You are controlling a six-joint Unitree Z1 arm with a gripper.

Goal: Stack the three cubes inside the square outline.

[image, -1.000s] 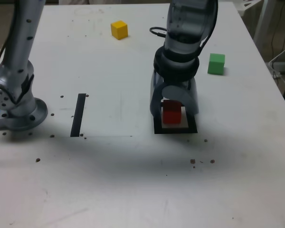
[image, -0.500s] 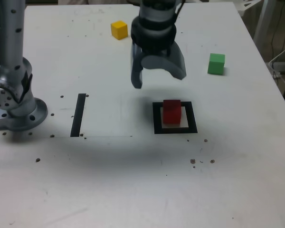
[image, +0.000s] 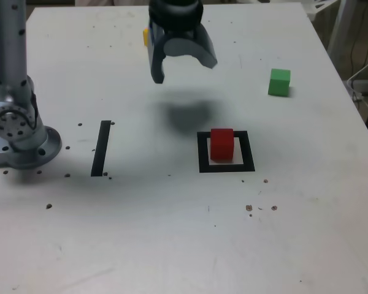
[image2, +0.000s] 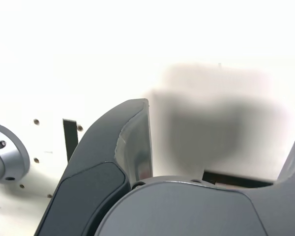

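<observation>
The wide-open, empty claw half-hid the yellow cube (smooth, plain) above the speckled white surface.

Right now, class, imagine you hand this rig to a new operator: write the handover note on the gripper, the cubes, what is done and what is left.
Gripper: open, empty, raised above the table near the yellow cube.
Red cube: standing inside the square outline.
Yellow cube: at the far side, mostly hidden behind the gripper.
Green cube: loose, towards the exterior view's right.
Done: the red cube is placed.
Left: stack yellow and green on red.
</observation>
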